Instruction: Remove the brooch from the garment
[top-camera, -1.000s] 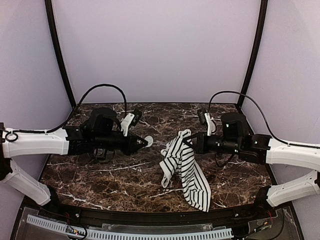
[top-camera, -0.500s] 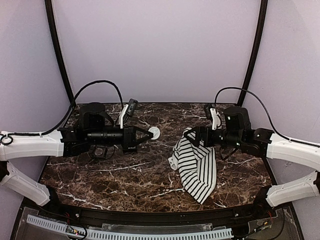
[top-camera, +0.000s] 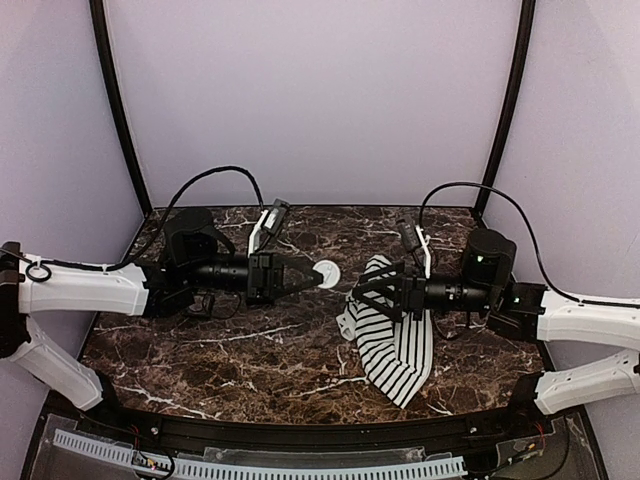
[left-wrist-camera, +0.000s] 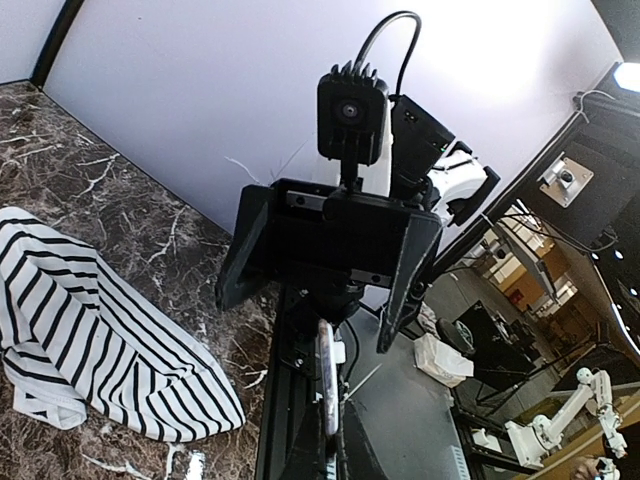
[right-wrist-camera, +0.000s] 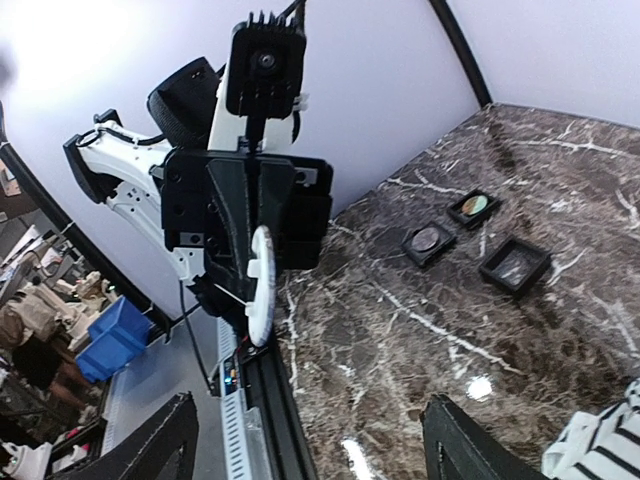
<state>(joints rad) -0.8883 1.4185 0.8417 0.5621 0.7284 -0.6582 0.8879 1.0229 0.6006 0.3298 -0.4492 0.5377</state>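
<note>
Our left tool (top-camera: 310, 272) is clenched on the brooch (top-camera: 326, 271), a flat, round, white disc pinched at its edge between the two fingertips. The tool is held level above the surface (top-camera: 250, 350), roughly midway between the left and right edges and nearer the far edge than the near one. It points towards the right arm. In the right wrist view we see the disc almost side-on, standing upright in the black fingers with the left wrist camera directly above it. The brooch is clear of the fabric, with bare marble showing between the two.

Our right tool (left-wrist-camera: 310, 318) faces the left one. It is released, with its jaws spread wide and nothing between them. It hangs over the far end of the garment (top-camera: 392, 340), and we cannot tell whether it brushes the cloth.

The garment lies crumpled on the surface, right of the middle. Its white fabric with thin black stripes runs from under the right tool down towards the near edge. A plain white hem curls at its left side.

Three small black boxes (right-wrist-camera: 514, 265) sit open on the dark veined marble beyond the left tool, towards the left edge. Two of them hold something round and shiny, too small for us to read any marking.
</note>
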